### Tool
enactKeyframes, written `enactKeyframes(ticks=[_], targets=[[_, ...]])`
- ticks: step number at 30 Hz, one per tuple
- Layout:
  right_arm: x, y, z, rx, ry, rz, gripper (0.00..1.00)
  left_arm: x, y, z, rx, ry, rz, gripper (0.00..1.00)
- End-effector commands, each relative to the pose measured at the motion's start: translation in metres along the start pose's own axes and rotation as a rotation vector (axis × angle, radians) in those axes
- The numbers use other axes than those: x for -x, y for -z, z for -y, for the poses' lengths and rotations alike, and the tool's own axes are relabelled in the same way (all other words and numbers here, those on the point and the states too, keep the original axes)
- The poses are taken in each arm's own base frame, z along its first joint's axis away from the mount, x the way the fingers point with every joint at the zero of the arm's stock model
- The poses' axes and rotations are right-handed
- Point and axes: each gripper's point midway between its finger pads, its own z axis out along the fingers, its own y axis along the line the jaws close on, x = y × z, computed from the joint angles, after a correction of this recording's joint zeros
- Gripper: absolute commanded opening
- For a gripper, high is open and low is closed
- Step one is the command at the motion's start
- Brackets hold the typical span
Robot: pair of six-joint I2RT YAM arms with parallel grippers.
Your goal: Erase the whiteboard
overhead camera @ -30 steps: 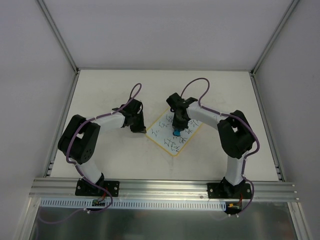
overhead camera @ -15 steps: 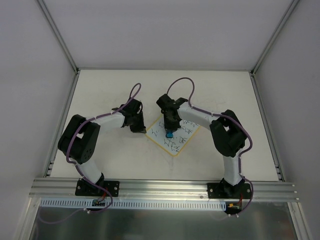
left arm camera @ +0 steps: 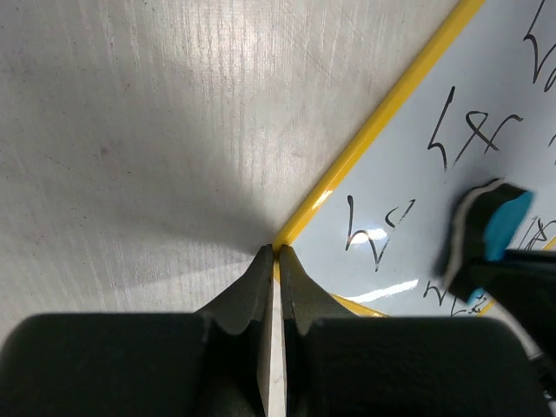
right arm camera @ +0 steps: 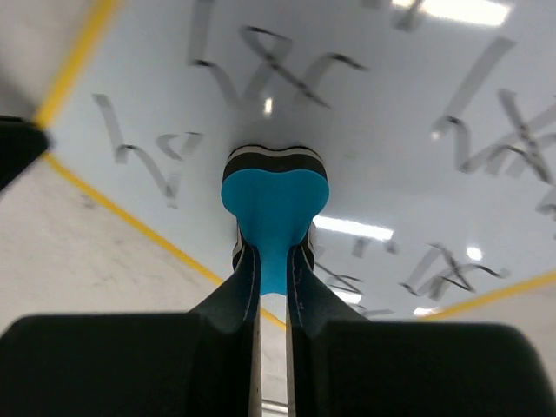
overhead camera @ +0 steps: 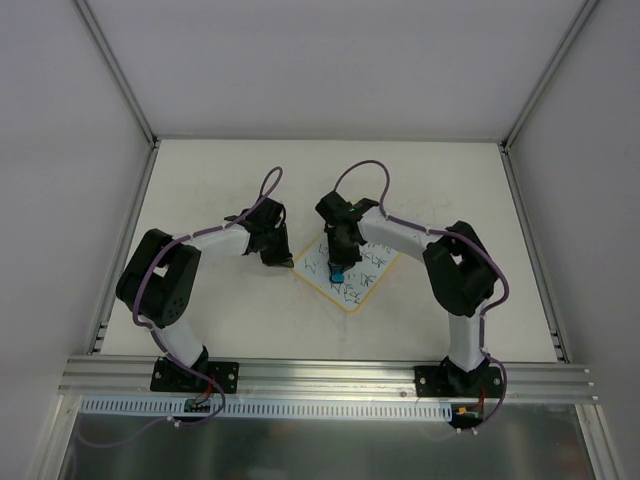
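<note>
While our left gripper [left arm camera: 274,254], tips together, braces the whiteboard [left arm camera: 417,200] flat on the table [left arm camera: 130,130], we risk skidding it if our right gripper [right arm camera: 271,261], clamped on the eraser [right arm camera: 274,195] just beside, wipes too hard.

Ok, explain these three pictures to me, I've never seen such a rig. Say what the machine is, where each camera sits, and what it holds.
This is a robot: a left arm and a right arm bolted at the near edge of a table. The wide picture looks down from above and behind them. The other two come from a camera on each wrist, so the dark shapes at the bottom are that arm's own fingers. On the table lies a whiteboard with a yellow border and dark scribbles. The right gripper is clamped on a blue eraser, its felt side toward the board. The left gripper is closed and empty, its tips at the board's yellow edge.
</note>
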Motion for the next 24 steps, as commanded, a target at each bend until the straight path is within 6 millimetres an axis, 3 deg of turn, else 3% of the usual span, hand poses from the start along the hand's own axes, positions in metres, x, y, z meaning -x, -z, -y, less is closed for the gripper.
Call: enactKeyframes(ticks=[1,5,9,15,24], targets=[[-0.022,0.01,0.088,-0.215,-0.104,-0.069,0.0,-0.05,-0.008,-0.049,0.189,0.01,-0.167,0.0],[-0.037,0.019,0.128,-0.245,-0.173,-0.078,0.0,-0.049,-0.008,-0.05,0.191,0.011,-0.163,0.0],[-0.037,0.027,0.142,-0.251,-0.18,-0.048,0.0,-0.048,-0.006,-0.048,0.184,0.012,-0.158,0.0],[-0.034,0.02,0.096,-0.111,-0.043,-0.038,0.0,-0.049,-0.006,-0.045,0.169,0.019,-0.168,0.0],[-0.033,0.014,-0.005,0.061,0.168,-0.028,0.0,-0.052,-0.006,-0.043,0.162,0.033,-0.177,0.0]])
